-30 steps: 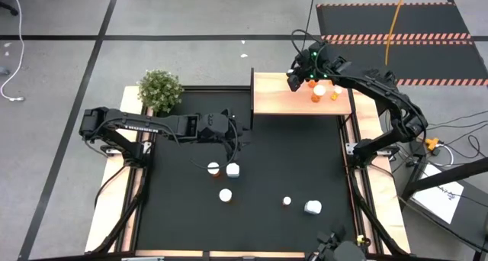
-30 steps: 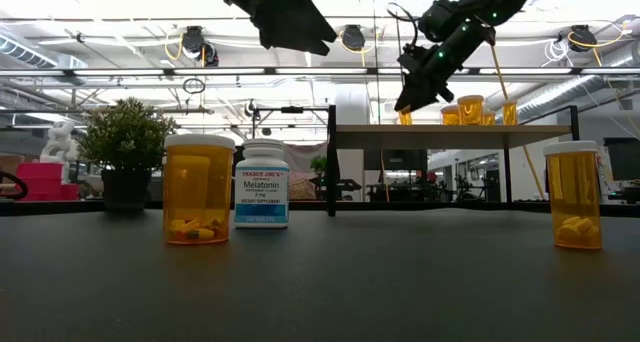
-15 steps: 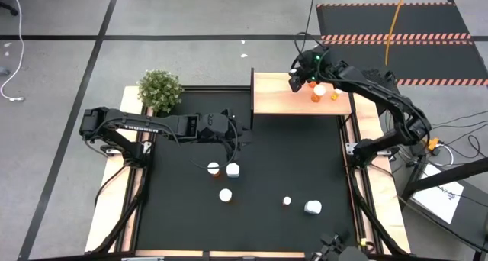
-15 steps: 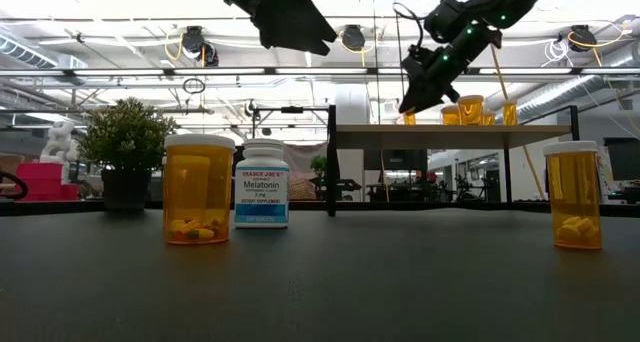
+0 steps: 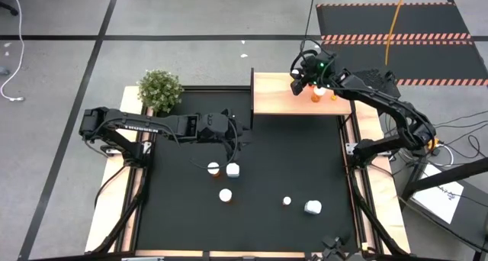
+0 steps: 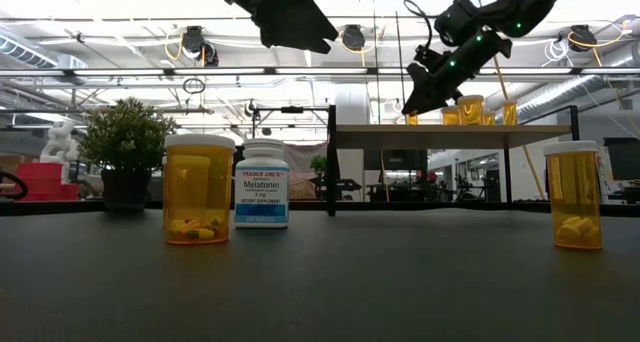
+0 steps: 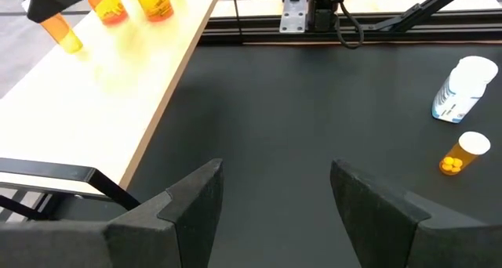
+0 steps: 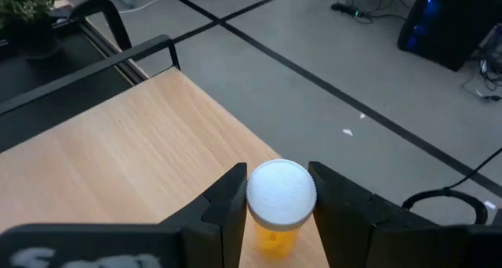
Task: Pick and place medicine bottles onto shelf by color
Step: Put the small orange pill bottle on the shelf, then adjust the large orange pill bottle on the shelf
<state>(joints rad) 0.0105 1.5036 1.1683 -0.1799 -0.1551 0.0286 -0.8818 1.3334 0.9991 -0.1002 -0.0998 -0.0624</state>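
My right gripper (image 5: 297,84) is over the pale wood shelf (image 5: 274,101) at its far side, shut on an orange bottle with a white cap (image 8: 281,193). Other orange bottles (image 5: 316,96) stand on the shelf just to its right. My left gripper (image 5: 244,128) hangs open and empty (image 7: 274,197) above the black mat, left of the shelf. On the mat stand an orange bottle (image 6: 199,189), a white Melatonin bottle (image 6: 263,184) and another orange bottle (image 6: 574,196); more bottles show in the high view (image 5: 226,194). My right gripper pinches the bottle between its two fingers at the white cap (image 8: 259,197), one finger on each side. The fingers slant down from above. The orange body (image 7: 63,33) hangs tilted below them, close over the shelf top; whether it touches the shelf I cannot tell.
A green potted plant (image 5: 160,89) stands at the mat's far left corner. Wooden side rails (image 5: 114,200) run along both sides of the mat. A small bottle (image 5: 287,201) and a white bottle (image 5: 313,207) lie near the front right. The shelf's left half (image 8: 133,166) is bare wood.
My right gripper has moved a little toward the table's right along the shelf, toward the orange bottles standing there, carrying its bottle with it. My left arm has kept still.
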